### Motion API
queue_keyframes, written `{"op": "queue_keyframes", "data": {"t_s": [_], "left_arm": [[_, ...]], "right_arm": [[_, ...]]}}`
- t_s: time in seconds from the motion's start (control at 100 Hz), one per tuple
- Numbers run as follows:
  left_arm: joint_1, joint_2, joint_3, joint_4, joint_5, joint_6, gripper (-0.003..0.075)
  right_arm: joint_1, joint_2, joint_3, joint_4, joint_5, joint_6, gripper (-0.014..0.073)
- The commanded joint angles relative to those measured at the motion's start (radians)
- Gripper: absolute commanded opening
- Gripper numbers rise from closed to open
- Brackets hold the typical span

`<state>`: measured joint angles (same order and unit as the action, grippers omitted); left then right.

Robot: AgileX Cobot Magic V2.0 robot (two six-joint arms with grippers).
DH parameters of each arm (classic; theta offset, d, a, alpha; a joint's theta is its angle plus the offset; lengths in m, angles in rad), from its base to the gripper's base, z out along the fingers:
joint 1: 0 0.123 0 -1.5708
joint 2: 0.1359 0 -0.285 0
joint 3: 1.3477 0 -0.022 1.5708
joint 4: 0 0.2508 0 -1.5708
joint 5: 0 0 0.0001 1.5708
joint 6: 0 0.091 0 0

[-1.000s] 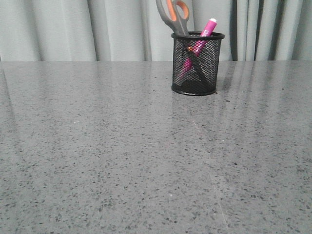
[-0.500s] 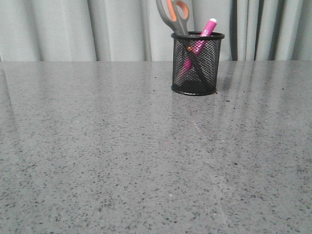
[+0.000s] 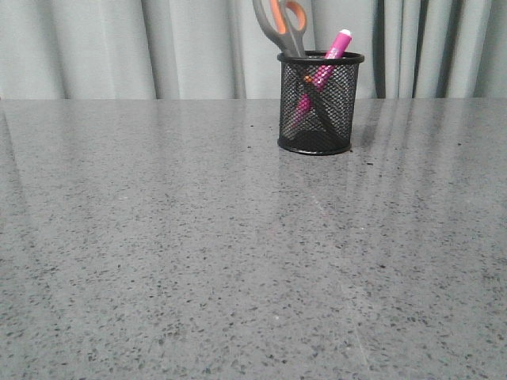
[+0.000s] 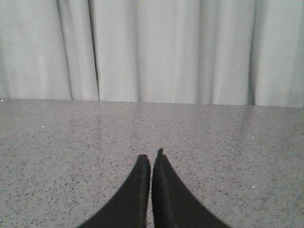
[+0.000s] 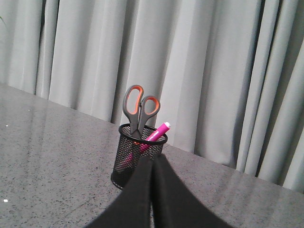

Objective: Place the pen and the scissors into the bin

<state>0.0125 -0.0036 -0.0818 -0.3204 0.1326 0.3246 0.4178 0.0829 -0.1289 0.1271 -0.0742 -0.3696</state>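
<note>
The grey speckled table (image 3: pixel 198 261) carries the bin (image 3: pixel 319 103), upright.

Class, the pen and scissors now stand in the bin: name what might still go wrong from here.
1. The scissors stick far above the bin rim, leaning; a knock might tip the light cup.
2. The shut right gripper points at the bin, so moving forward could push it over.

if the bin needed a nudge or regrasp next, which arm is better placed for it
Right, probably. The right pincer is shut and aimed at the bin, which holds the scissors and pen. The left pincer, also shut, faces only bare table and curtain.
</note>
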Motion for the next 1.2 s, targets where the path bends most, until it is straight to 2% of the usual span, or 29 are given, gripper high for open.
{"op": "queue_keyframes", "data": {"t_s": [0.0,0.15,0.3,1.189], "left_arm": [[-0.039,-0.020,0.012,0.154,-0.139,-0.160,-0.0019],[-0.063,-0.022,0.072,0.203,-0.168,-0.203,-0.0019],[-0.032,-0.026,0.119,0.304,-0.161,-0.317,-0.0019],[-0.028,-0.033,0.127,0.268,-0.145,-0.315,-0.0019]], "right_arm": [[-0.008,0.007,-0.026,-0.002,-0.073,-0.006,-0.0076],[-0.008,0.007,-0.026,-0.002,-0.073,-0.006,-0.0076],[-0.008,0.007,-0.026,-0.002,-0.073,-0.006,-0.0076],[-0.008,0.007,-0.026,-0.002,-0.073,-0.006,-0.0076]]}}
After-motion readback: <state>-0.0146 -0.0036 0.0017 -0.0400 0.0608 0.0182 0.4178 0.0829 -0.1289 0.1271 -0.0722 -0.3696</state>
